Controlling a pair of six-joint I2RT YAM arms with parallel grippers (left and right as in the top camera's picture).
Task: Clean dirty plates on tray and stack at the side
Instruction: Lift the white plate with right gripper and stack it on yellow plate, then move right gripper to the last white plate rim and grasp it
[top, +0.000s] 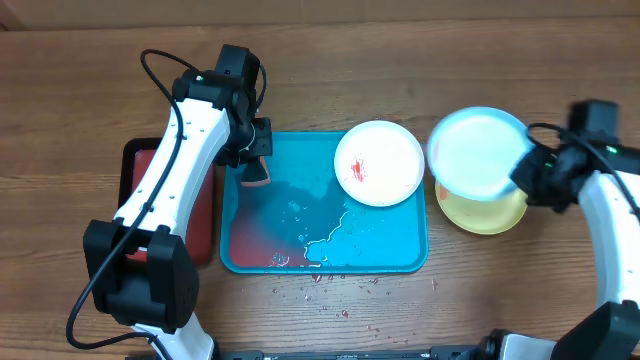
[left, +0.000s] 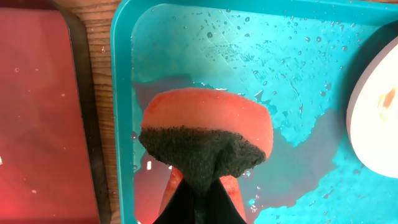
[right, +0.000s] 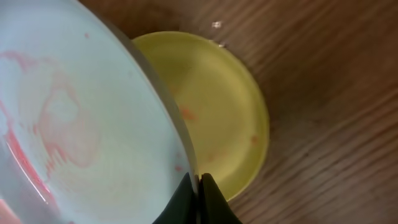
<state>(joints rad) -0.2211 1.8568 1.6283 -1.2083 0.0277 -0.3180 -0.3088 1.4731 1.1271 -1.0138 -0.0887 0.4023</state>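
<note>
Wooden table (top: 400, 50), left jaws gripping sponge (left: 205, 121), right jaws pinching mint plate (top: 478, 152), yellow plate (top: 490, 215) half-hidden.

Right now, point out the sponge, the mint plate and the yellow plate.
sponge (left: 205, 118): left wrist view, on its orange body above the dark scrub pad.
mint plate (top: 478, 152): overhead view, on the middle of its face.
yellow plate (right: 217, 118): right wrist view, on its inner face.
</note>
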